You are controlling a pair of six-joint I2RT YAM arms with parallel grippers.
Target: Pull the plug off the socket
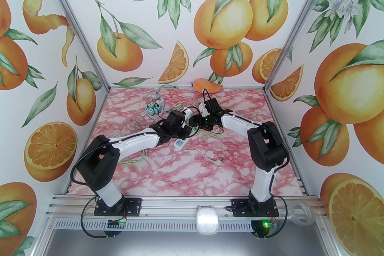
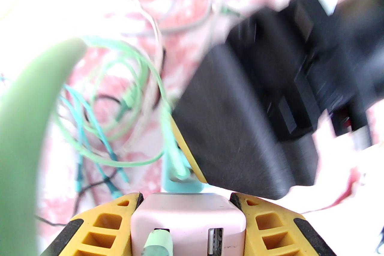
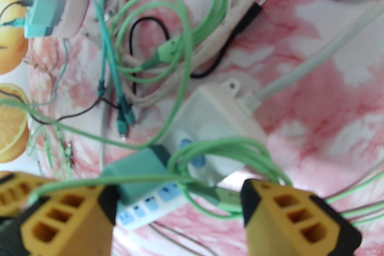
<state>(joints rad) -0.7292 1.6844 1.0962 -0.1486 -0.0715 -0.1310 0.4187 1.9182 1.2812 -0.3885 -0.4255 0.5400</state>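
A pale pink cube plug with a green cable in its face is clamped between the yellow fingers of my left gripper, which is shut on it. In the top view this gripper sits mid-table, nose to nose with my right gripper. My right gripper is open above the white socket strip, where a teal plug sits beside blue sockets. That teal plug lies just beyond the pink one. I cannot tell whether the pink plug is seated in the strip.
Green, teal, white and black cables tangle over the pink marble table behind the strip. A second strip with green plugs lies at back left. An orange toy rests at the back wall. A loose cord plug lies nearer.
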